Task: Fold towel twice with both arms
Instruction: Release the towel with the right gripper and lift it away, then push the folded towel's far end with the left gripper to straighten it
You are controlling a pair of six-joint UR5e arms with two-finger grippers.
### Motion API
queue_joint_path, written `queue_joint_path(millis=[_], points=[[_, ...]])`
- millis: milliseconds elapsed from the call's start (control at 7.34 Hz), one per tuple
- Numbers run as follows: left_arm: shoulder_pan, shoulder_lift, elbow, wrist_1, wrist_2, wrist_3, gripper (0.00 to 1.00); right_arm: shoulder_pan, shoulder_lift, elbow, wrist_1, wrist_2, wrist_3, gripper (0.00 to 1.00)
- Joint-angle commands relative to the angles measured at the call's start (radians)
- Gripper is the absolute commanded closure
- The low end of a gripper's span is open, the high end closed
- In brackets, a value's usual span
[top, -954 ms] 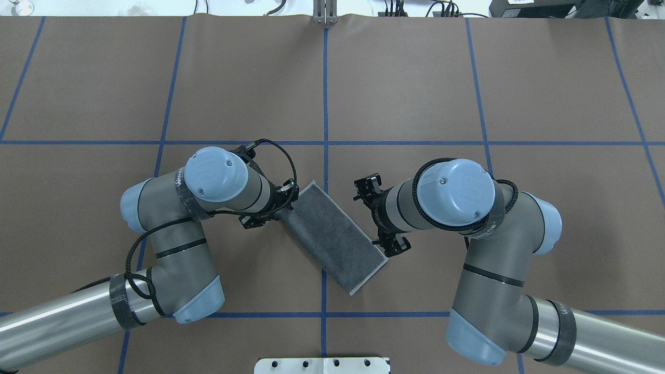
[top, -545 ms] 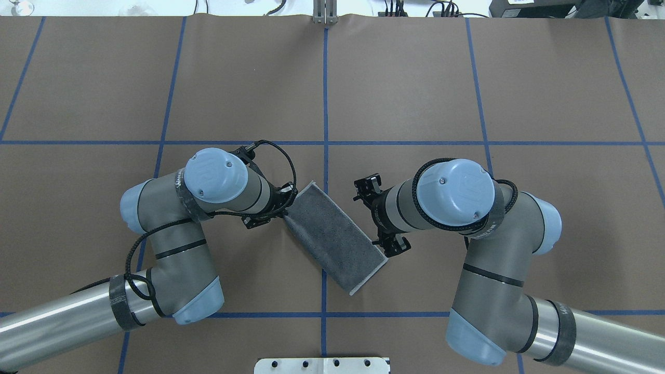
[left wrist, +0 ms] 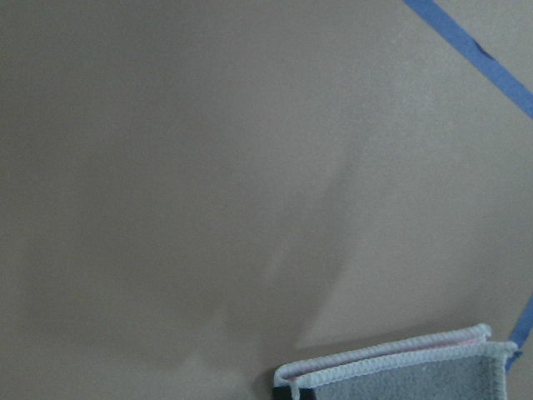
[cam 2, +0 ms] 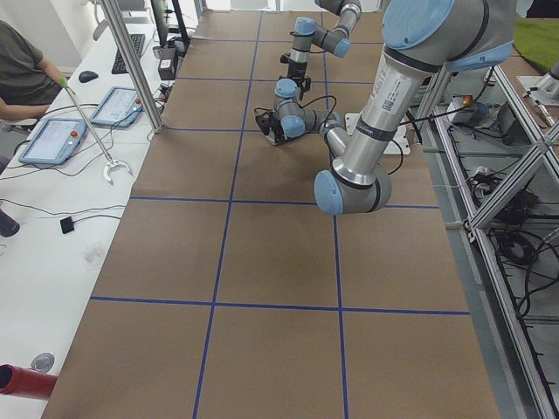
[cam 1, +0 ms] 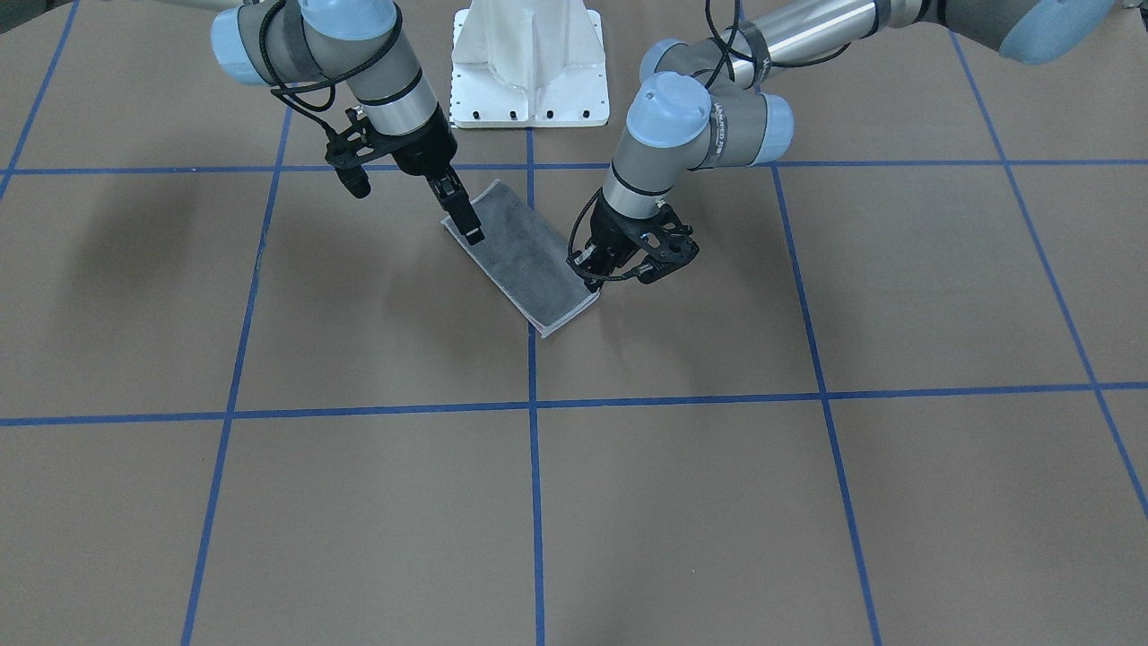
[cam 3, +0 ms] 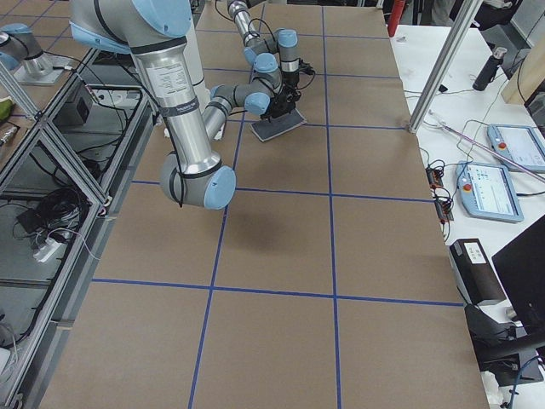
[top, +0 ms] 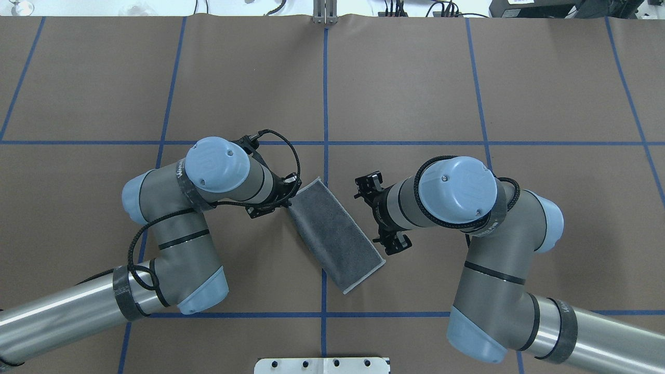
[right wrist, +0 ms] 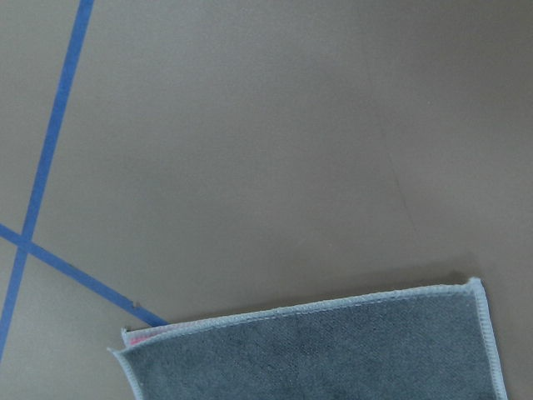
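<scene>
Brown table (cam 1: 717,502), blue tape grid. Towel (cam 1: 525,260) folded once, grey up, long axis diagonal. Left gripper (cam 1: 594,274) seemingly pinching far-end corner. Right gripper (cam 1: 466,229) poised at opposite, robot-side end, open. Second fold likely end-to-end.

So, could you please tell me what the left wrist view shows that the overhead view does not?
Only the left wrist view: the towel's edge up close, two pale-bordered layers stacked with pink between them. Only the overhead view: the whole towel as a narrow rectangle lying slantwise across a blue line, with the left arm and right arm at either side. Both: the grey face up, on the brown table.
</scene>
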Motion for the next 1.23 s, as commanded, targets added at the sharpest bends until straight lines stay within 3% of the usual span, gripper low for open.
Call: queue_joint_path(millis=[0,681,818,1090], points=[[-0.05,-0.046,0.039,-0.008,-0.002,0.059,1.0,0.027,-0.002,-0.001,0.0,0.015,-0.004,0.0],[-0.116,-0.232,0.319,-0.118,-0.002,0.076,1.0,0.058,-0.011,-0.001,0.0,0.042,-0.023,0.0],[-0.127,-0.258,0.355,-0.125,-0.002,0.076,0.77,0.063,-0.011,-0.001,0.0,0.048,-0.023,0.0],[-0.15,-0.263,0.366,-0.155,-0.002,0.109,0.61,0.067,-0.01,0.001,0.0,0.049,-0.024,0.0]])
